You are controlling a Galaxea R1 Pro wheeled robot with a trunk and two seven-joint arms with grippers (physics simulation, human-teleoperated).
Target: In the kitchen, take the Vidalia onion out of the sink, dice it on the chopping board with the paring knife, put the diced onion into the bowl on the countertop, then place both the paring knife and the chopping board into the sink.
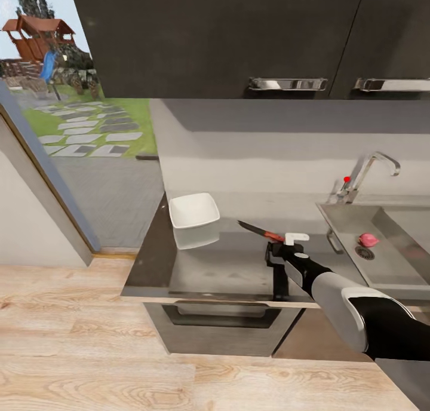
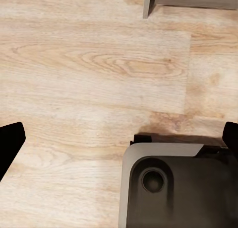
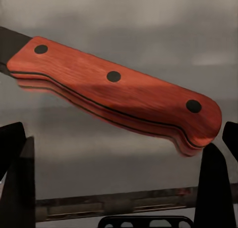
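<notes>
Right gripper [image 1: 276,242] open beside paring knife [image 1: 261,231] at mid-countertop.

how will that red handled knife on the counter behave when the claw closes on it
The paring knife looks rigid, so it probably won't flex. It lies flat on the glossy countertop, so it may skid. The handle's smooth tapered sides could slip between the right claw fingers.

Red-handled paring knife [image 1: 263,232] lying on countertop [image 1: 227,267]; onion [image 1: 368,239] in sink [image 1: 388,267].
</notes>
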